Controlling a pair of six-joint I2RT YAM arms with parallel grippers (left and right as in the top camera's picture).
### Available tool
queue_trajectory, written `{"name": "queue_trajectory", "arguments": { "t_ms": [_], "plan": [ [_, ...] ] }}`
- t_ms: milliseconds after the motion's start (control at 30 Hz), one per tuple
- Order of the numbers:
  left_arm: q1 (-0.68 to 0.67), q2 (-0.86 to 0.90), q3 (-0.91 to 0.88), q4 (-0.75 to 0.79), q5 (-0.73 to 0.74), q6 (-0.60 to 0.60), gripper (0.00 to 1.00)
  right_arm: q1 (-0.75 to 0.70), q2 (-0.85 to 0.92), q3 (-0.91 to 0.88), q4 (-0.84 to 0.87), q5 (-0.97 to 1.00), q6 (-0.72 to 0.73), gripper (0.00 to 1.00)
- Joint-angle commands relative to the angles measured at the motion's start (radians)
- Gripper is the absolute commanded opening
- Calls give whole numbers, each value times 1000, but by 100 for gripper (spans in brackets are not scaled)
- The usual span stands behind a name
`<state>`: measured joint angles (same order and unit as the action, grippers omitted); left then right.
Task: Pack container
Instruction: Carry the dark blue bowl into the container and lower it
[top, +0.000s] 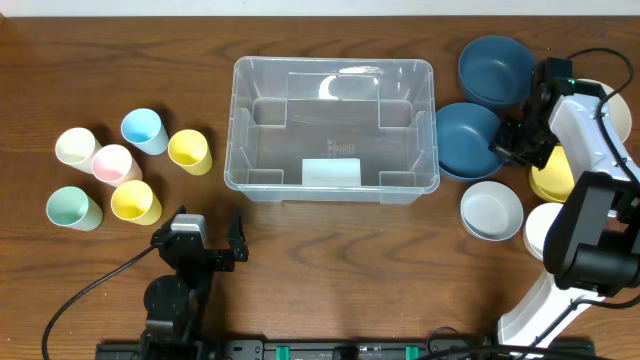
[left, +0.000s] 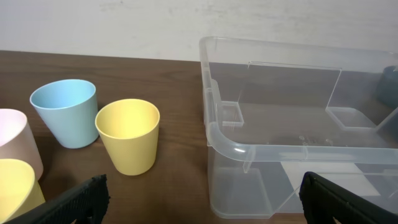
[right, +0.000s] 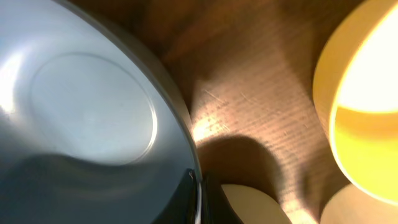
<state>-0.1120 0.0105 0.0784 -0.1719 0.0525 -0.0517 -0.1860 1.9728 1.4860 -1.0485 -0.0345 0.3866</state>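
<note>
Gripping w/ my right gripper (top: 512, 142) at the 3 o'clock rim of the dark blue bowl (top: 465, 140). The rim's the only thin edge to grab. Fingers straddle it, and they're clamped. Container (top: 240, 130) sits mid-tabletop, empty, w/ other bowls (top: 497, 68) at its 3 o'clock and pastel cups (top: 141, 130) at 9. Left gripper (top: 200, 245) hangs at 7 o'clock, fingers spread, holding nothing, prob. out of the way on purpose.

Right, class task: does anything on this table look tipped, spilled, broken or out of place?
Nothing stands out. The cups stand upright left of the container, and the bowls sit upright to its right. The container is empty and upright, and no damage shows. Nothing is spilled.
</note>
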Motion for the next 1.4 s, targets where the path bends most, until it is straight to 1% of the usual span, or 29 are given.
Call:
{"name": "queue_trajectory", "arguments": {
  "t_ms": [0,233,567,667,733,833,1000,1167,1300,1367],
  "plan": [
    [4,-6,-17,-32,7,2,98,-26,-24,1,-20,57,2,1],
    [4,-6,-17,-32,7,2,98,-27,-163,2,-29,51,2,1],
    [4,-6,-17,-32,7,2,98,-26,-486,5,-25,0,-10,1],
    [4,-6,-17,-32,7,2,98,-19,-577,5,-13,-59,-33,1],
    [4,-6,-17,-32,7,2,98,-3,-626,5,14,-138,-63,1],
    [4,-6,-17,-32,7,2,98,53,-666,5,71,-209,-80,1],
    [4,-6,-17,-33,7,2,98,220,-640,5,166,-170,-96,1],
    [4,-6,-17,-32,7,2,98,388,-536,5,225,14,-96,1],
    [4,-6,-17,-32,7,2,98,453,-437,5,255,111,-96,1],
    [4,-6,-17,-32,7,2,98,472,-387,5,278,125,-114,1]
  ]
}}
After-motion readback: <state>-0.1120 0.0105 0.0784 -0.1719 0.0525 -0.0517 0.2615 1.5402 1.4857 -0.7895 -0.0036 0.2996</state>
